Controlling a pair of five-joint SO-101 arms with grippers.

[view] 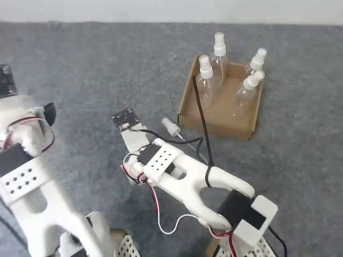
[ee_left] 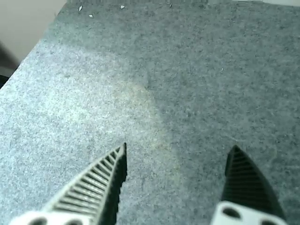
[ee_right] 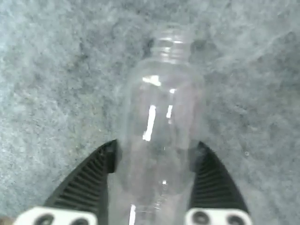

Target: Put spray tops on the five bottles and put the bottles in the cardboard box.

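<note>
Cable [view: 200,110] crosses cardboard box [view: 214,127] holding four capped bottles [view: 206,80].

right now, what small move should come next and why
Probably swing the left end effector, open over bare carpet, to the loose spray top and grip it: the right end effector holds an uncapped bottle, and four capped bottles already stand in the cardboard box.

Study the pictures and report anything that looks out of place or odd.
One spray top lies loose on its side on the grey mat beside the cardboard box, while the bottle in the right gripper has a bare neck. The boxed bottles stand capped.
</note>
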